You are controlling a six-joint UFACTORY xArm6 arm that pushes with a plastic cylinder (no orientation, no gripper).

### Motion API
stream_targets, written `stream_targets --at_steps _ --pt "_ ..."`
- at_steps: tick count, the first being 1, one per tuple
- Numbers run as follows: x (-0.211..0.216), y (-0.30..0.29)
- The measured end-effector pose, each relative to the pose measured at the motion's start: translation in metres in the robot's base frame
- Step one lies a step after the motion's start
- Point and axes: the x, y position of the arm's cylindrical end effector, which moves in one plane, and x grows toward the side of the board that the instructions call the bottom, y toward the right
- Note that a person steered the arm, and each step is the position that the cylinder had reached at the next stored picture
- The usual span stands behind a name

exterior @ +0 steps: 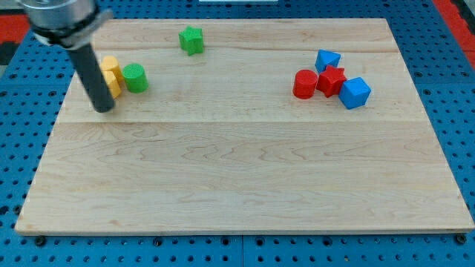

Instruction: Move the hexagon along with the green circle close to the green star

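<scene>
The green star lies near the view's top, left of centre. The green circle sits at the view's left, below and left of the star. Touching its left side is a yellow hexagon with a second yellow block just above it, both partly hidden by the rod. My tip rests on the board just below and left of the yellow blocks, close to the lower one.
At the view's right a cluster holds a red cylinder, a red star, a blue block and a blue cube. The wooden board sits on a blue pegboard.
</scene>
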Motion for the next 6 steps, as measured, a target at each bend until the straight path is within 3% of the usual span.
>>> stream_targets --at_steps 1,3,6 --pt "-0.019 -0.018" --pt "-0.062 0.036" --pt "-0.044 0.088"
